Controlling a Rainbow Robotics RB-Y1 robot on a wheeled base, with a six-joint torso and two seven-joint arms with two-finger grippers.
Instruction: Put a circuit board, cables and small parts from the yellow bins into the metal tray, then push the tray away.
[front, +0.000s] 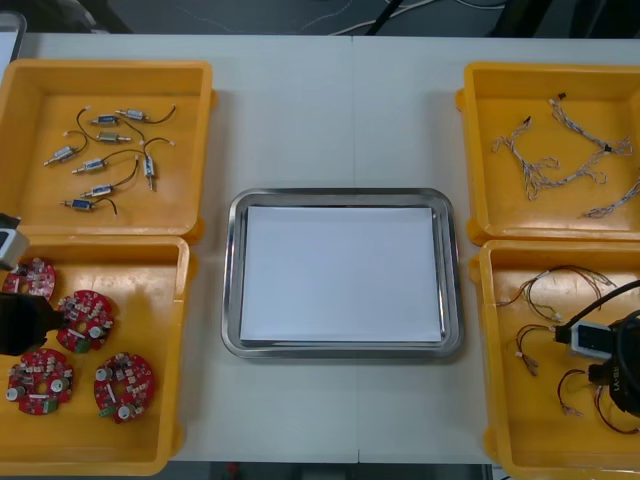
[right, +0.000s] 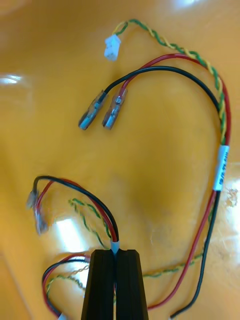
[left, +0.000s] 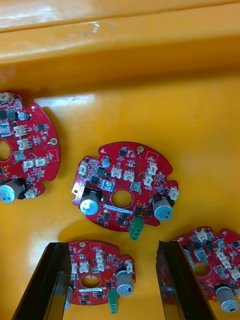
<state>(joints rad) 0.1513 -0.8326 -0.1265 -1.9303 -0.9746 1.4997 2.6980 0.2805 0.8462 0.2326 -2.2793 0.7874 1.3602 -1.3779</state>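
Observation:
My left gripper (left: 112, 245) is open low inside the near-left yellow bin (front: 150, 440). A round red circuit board (left: 97, 272) lies between its fingers (left: 47, 280), and more boards (left: 125, 192) lie around it on the bin floor. In the front view the left gripper (front: 20, 322) sits at the bin's left side beside the boards (front: 85, 320). My right gripper (right: 115, 260) is shut on a red and black cable (right: 107, 220), pinched at its white sleeve. It works in the near-right yellow bin (front: 490, 300), where the right gripper (front: 612, 362) hangs over the cables (front: 545, 290).
The metal tray (front: 232, 280), white inside, lies in the middle of the table between the bins. The far-left bin (front: 190, 80) holds several small metal parts (front: 100, 165). Twisted blue and white cables (front: 560, 160) lie in the far-right bin (front: 475, 90). A second cable (right: 220, 165) lies loose beyond the right fingers.

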